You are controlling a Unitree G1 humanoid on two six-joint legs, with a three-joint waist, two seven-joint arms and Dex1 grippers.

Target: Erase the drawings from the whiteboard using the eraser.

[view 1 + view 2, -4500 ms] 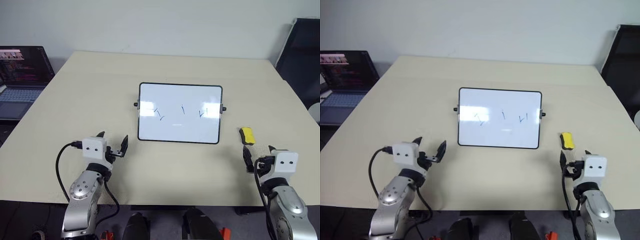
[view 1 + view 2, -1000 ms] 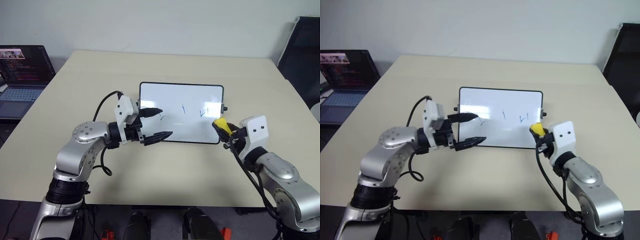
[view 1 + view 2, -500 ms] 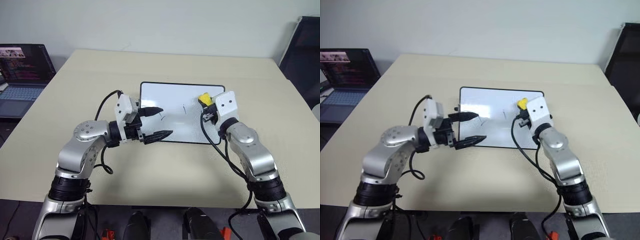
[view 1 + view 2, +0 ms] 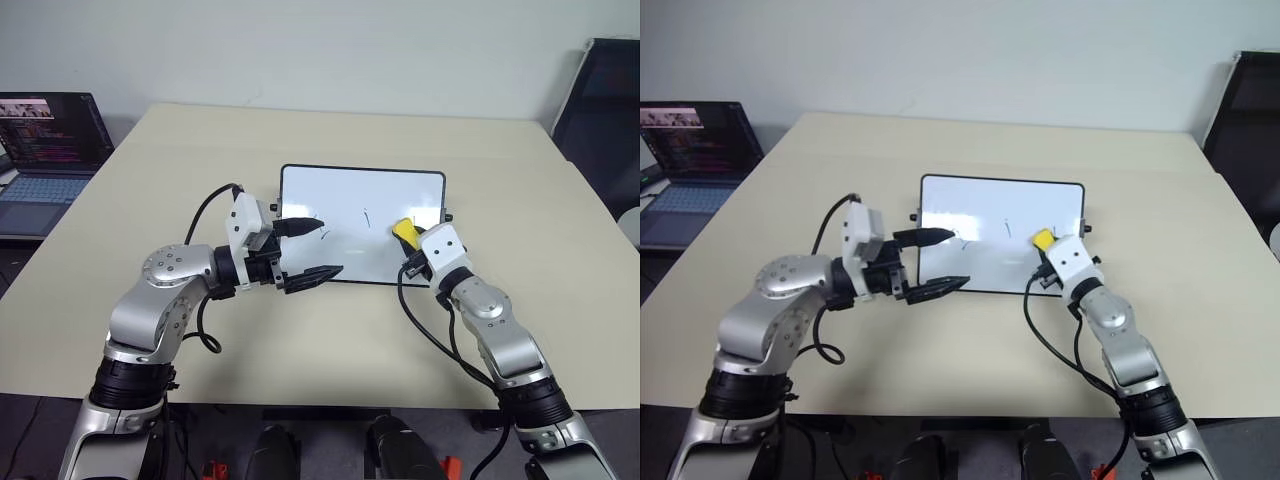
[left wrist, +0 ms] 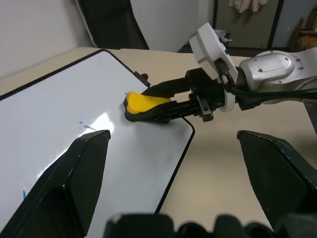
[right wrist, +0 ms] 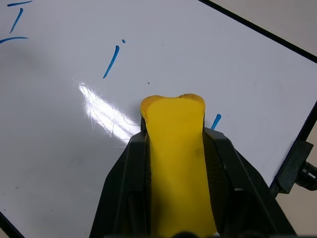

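Yellow eraser (image 4: 403, 228) clamped in right gripper (image 4: 407, 240), over right part of whiteboard (image 4: 350, 190) on beige table (image 4: 500, 170). Left gripper (image 4: 312, 248) open, empty, at board's left edge, pointing right.

Left wrist view: eraser's dark underside on or just above board; contact uncertain.

Right wrist view: drawings (image 6: 112, 60) remain, one stroke partly under eraser. Erasing barely begun.

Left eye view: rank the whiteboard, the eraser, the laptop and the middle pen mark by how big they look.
1. whiteboard
2. laptop, cut off at the picture's edge and farther away, so its true size is unsure
3. eraser, clamped in the right gripper
4. middle pen mark
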